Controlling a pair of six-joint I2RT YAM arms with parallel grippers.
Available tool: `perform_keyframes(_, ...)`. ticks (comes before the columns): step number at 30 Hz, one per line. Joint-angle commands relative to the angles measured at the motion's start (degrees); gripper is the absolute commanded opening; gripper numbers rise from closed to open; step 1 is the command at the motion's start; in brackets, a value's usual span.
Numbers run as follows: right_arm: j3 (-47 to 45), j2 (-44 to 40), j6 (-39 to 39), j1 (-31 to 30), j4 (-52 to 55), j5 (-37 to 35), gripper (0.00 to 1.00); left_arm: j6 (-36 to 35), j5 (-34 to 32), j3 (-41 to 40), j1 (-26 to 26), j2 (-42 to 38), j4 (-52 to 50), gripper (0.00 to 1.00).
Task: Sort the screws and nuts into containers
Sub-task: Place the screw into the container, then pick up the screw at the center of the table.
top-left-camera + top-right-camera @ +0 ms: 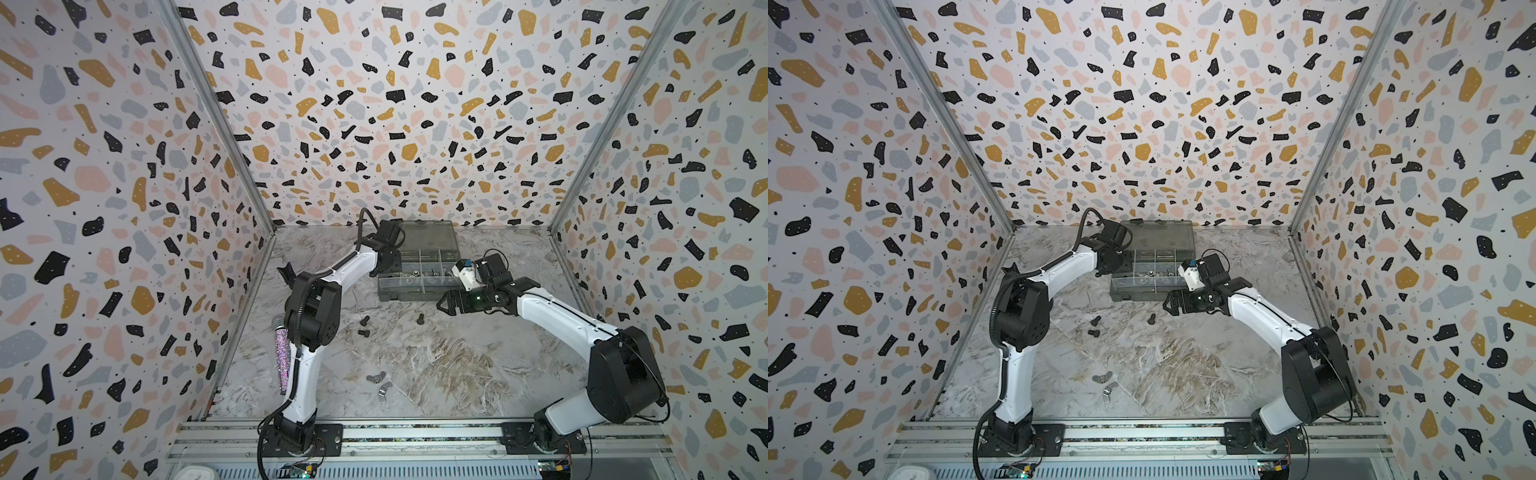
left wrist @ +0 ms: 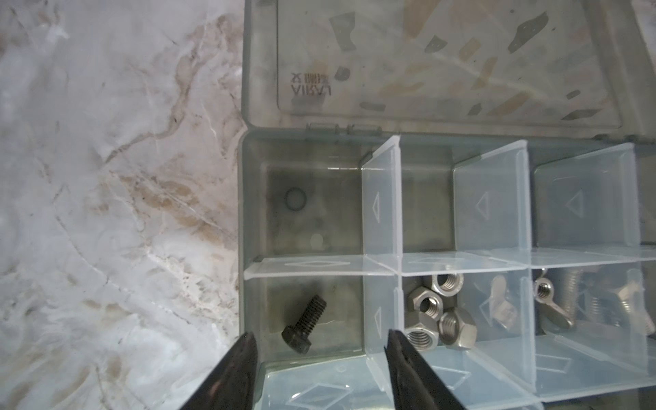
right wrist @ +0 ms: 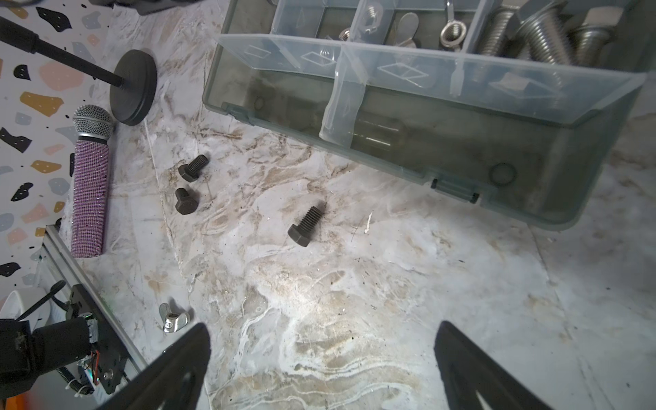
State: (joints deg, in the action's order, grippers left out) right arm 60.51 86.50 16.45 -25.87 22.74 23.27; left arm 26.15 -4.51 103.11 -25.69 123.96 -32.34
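— Your marble table (image 1: 436,365) has three black screws (image 3: 306,227) lying loose by the box (image 3: 461,149).

— Your left gripper (image 2: 320,335) is spread apart over one screw (image 2: 304,328) in a left-edge slot. Your right gripper (image 3: 323,324) gapes wide, holding nothing.

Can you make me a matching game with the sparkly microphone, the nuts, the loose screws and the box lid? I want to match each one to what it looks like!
Things:
1. microphone
2. hex nuts
3. loose screws
4. lid

Looks:
A. black, scattered apart
B. smoky, swung open
C. purple and glittery
D. silver, piled together

Right pairs: 1-C, 2-D, 3-A, 4-B
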Motion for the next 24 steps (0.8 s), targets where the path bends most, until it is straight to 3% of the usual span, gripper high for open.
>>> perform_keyframes(1,1.5,-1.1,-1.0,0.1,2.1,-1.6,0.99,-0.5,0.2,1.6,-1.1,-2.9,-0.8,0.60)
perform_keyframes(6,1.3,-2.9,-0.3,-1.0,2.2,-1.9,0.99,-0.6,-2.2,-6.4,-1.7,-11.6,-0.2,0.61)
perform_keyframes(16,-1.5,-8.1,3.4,-10.0,2.0,-6.0,0.99,2.2,-4.7,-39.0,-1.7,-33.7,6.7,0.65)
perform_keyframes(24,-4.7,-11.7,5.9,-15.5,2.0,-7.9,0.99,2.9,-4.3,-54.2,-1.7,-38.6,13.0,0.64)
